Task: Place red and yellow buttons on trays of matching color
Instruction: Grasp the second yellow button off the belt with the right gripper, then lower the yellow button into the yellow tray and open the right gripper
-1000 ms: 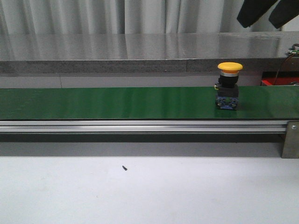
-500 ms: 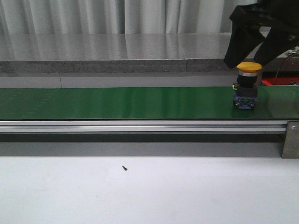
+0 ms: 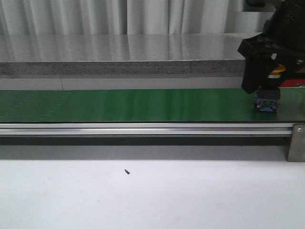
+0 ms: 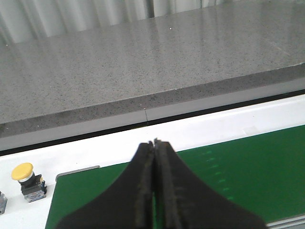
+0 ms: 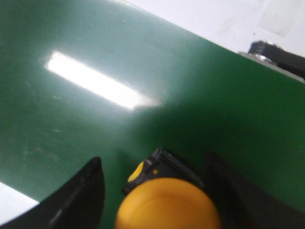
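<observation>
Green belt (image 3: 133,105): right gripper (image 3: 268,88) has dropped around yellow button (image 3: 267,98).

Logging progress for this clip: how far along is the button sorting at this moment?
Nothing looks sorted yet; no trays show in any view. In hand: the right claw is open, straddling a yellow button that stands on the green belt, not yet gripped. The left claw is shut and empty over the belt. A second yellow button sits off the belt's end, untouched. Left: grasping and placing.

A factory-style test bench: green conveyor belt (image 3: 119,105) on aluminium rail (image 3: 143,129).
</observation>
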`<move>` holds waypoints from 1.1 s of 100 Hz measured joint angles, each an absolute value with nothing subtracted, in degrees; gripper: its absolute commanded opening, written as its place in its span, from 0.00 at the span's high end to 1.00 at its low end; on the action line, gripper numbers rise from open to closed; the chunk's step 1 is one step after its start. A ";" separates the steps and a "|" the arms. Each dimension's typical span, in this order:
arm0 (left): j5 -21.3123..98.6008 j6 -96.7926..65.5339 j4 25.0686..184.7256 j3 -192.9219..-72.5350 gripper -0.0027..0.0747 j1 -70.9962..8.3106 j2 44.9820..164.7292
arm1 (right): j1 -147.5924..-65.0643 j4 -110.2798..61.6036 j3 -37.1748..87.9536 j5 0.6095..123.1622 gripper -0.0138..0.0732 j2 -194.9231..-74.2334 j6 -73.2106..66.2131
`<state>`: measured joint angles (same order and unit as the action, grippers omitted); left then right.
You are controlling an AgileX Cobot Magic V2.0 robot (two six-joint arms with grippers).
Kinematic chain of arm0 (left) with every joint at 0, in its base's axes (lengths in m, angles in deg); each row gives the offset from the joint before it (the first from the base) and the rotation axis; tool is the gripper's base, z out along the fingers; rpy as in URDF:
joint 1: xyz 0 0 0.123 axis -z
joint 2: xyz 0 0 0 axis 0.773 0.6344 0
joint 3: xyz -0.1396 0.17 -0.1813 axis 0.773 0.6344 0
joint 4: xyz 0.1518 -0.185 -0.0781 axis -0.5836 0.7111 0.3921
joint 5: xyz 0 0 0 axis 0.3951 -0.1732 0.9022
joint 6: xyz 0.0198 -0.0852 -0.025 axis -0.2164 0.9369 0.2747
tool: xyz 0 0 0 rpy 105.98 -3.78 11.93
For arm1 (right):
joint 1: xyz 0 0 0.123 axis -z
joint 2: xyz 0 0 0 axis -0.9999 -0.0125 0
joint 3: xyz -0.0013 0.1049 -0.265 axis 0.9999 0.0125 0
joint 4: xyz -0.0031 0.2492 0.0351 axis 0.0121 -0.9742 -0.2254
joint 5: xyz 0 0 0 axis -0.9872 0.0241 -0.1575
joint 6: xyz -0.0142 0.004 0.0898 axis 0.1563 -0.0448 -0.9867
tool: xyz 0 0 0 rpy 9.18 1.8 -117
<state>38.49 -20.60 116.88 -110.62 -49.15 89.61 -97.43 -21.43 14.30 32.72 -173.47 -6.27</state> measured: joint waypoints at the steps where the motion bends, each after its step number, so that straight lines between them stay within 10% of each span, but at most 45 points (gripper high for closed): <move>1: 38.49 -20.60 116.88 -110.62 0.99 -49.15 89.61 | -97.43 -21.17 14.30 32.47 0.38 -173.47 -6.48; 29: 38.49 -20.60 116.88 -110.62 0.99 -49.15 89.61 | -96.11 -17.05 14.30 28.51 0.67 -173.18 -9.75; 110: 38.49 -20.60 116.88 -110.62 0.99 -49.15 89.61 | -73.85 -17.96 31.31 20.74 0.68 -147.73 -10.18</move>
<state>38.49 -20.60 116.88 -110.62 -49.15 89.61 -73.85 -17.96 31.31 20.74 -147.73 -10.18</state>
